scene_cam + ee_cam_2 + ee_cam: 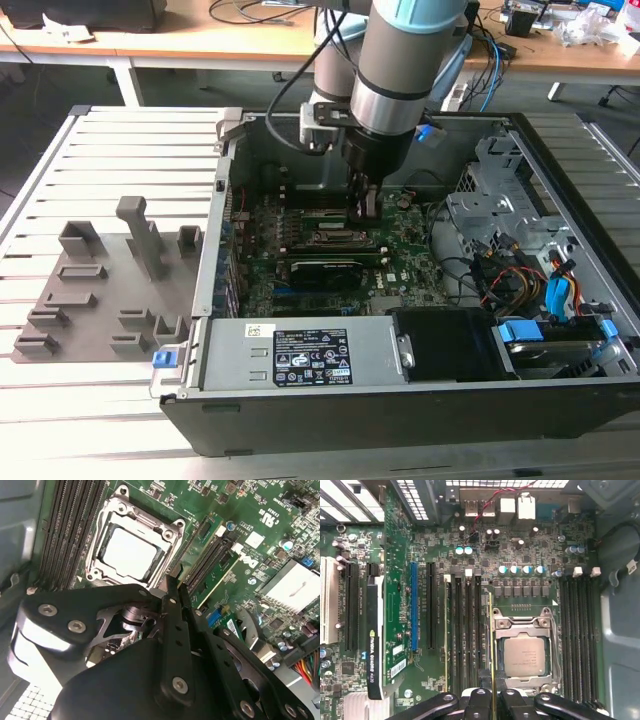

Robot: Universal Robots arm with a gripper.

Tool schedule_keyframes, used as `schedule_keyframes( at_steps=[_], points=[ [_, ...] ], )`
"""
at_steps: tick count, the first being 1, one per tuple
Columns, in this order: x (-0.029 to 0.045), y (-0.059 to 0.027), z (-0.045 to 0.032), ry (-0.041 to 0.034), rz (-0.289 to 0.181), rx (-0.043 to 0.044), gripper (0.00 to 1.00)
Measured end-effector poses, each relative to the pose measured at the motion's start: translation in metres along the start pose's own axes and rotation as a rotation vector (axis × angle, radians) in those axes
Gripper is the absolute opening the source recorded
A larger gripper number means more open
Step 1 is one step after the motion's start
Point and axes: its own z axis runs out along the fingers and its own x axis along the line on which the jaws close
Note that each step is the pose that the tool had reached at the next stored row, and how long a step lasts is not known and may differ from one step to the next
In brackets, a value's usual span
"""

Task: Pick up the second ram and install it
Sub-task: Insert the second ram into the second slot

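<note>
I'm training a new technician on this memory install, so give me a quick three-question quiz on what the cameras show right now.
1. True or false: the end effector is down inside the computer case, above the motherboard.
2. What sits between the end effector's fingers in the first wrist view? A) a red cable B) the second ram, seen edge-on beside the processor socket C) a fan
3. In the exterior view, on which side of the case does the grey holder tray lie?

Key: 1 true; 2 B; 3 the exterior view's left.
</note>
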Motion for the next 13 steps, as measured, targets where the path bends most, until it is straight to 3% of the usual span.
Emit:
schedule_keyframes(
  at_steps=[3,7,13],
  points=[
    [0.0121,0.0104,0.0050,-0.0001,0.000,0.0000,0.14],
    [0.0167,0.0141,0.0105,-0.0002,0.000,0.0001,0.14],
    [0.0177,0.0149,0.0189,0.0000,0.000,-0.0001,0.14]
  ],
)
